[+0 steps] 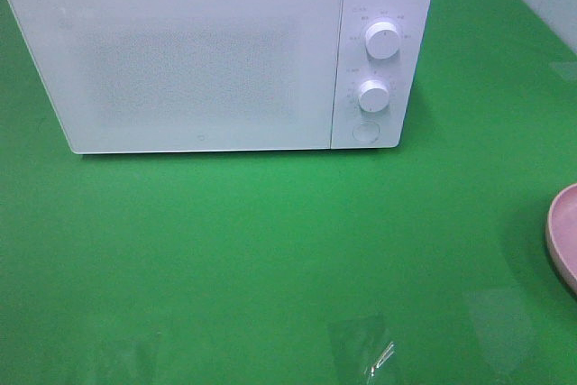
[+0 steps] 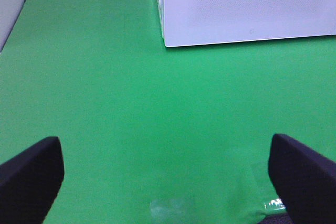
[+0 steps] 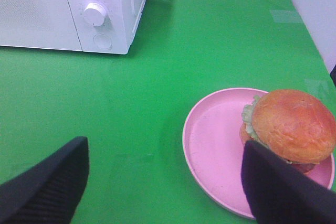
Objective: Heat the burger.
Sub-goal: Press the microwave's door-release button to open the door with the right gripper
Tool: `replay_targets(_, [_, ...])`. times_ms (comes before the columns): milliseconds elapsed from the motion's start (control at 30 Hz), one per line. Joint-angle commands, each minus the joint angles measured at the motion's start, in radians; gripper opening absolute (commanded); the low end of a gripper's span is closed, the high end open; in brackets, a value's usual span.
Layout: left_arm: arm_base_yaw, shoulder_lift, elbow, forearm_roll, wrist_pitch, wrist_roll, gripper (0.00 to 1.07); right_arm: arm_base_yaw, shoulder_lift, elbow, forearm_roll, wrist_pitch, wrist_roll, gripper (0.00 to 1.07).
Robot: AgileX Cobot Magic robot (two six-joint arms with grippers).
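Right wrist: burger on pink plate, right hand wide. Exterior high: only plate edge, right; microwave far. Left wrist: left hand wide over worktop.

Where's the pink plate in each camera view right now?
Exterior high: pink plate cut off at the right edge.
Left wrist: not in view.
Right wrist: just ahead of the end effector, carrying the burger.
Shared landmark: the white microwave, in all three views.
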Motion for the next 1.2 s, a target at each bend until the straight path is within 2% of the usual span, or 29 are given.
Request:
replay_targets(33, [0.002,-0.023,0.002,-0.006,-0.018,0.001,0.98,-0.001,-0.027,0.002,-0.004,-0.010,0.008,0.76])
replay_targets(600, [0.002,-0.023,0.002,-0.006,-0.018,0.001,0.98,-0.001,-0.026,-0.013,-0.004,-0.031,0.008,0.76])
replay_targets(833, [0.002,-0.023,0.002,-0.006,-0.018,0.001,0.98,-0.001,0.067,-0.022,-0.003,-0.140,0.008,0.76])
replay_targets(1200, [0.002,-0.023,0.002,-0.006,-0.018,0.001,0.98,-0.001,0.203,0.034,-0.003,-0.406,0.008,0.76])
